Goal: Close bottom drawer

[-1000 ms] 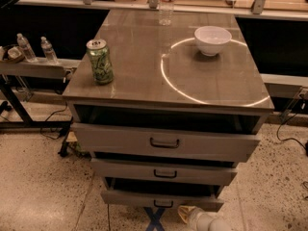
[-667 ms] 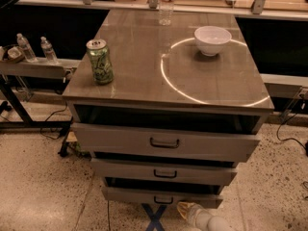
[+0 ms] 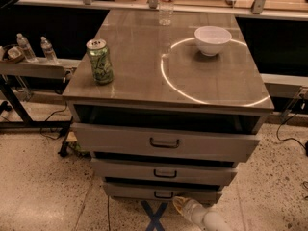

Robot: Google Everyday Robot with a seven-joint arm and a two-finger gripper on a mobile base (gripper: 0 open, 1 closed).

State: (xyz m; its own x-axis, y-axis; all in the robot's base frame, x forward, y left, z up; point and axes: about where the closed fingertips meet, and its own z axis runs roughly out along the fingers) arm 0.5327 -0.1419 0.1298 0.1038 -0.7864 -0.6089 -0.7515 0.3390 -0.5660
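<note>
Below the bottom drawer point(image 3: 130, 191) front, right of its handle point(image 3: 164, 195): gripper point(image 3: 181, 205), claw state can't tell. Drawer is lowest of 3, looks slightly out. Risk: low, off-centre push slips under or jams it.

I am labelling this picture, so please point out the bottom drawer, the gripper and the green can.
bottom drawer point(image 3: 130, 191), camera view, left part of its front panel.
gripper point(image 3: 181, 205), camera view, its tip, near the floor in front of the bottom drawer.
green can point(image 3: 99, 61), camera view, middle of its side.
</note>
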